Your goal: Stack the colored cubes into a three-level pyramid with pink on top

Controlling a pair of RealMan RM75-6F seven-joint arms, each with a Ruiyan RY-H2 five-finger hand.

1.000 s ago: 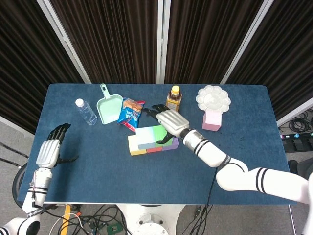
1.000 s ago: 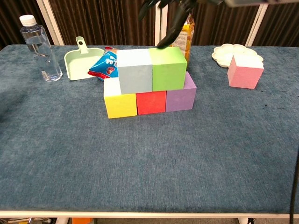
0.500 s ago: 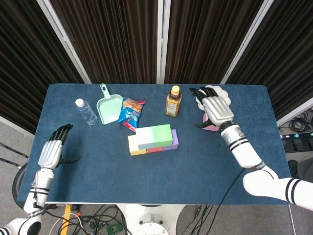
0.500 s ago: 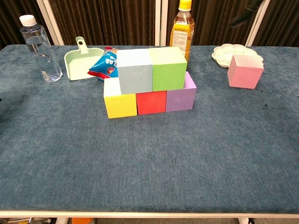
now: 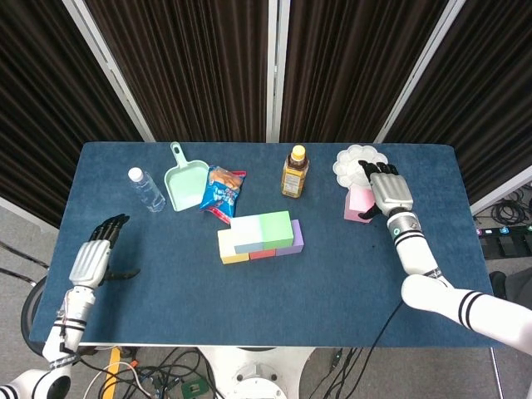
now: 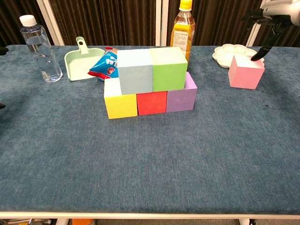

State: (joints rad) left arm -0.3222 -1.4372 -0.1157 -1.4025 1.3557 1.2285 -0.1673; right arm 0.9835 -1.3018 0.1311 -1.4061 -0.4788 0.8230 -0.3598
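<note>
So two levels are already built: a yellow cube (image 6: 121, 105), red cube (image 6: 152, 102) and purple cube (image 6: 182, 99) are lined up touching as the base, with a pale blue cube (image 6: 135, 71) and green cube (image 6: 169, 68) sat on top. The pink cube (image 6: 246, 71) is left well apart on the right, just beside the white palette (image 6: 224, 52), so it's presumably the last pick. The right hand (image 5: 389, 193) is held over it, fingers spread, nothing gripped. A fingertip (image 6: 258, 55) appears to be touching the cube's top in the chest view, which the head view can't confirm. The left hand (image 5: 94, 259) is only properly shown from the head view, loosely spread and empty, parked aside.
</note>
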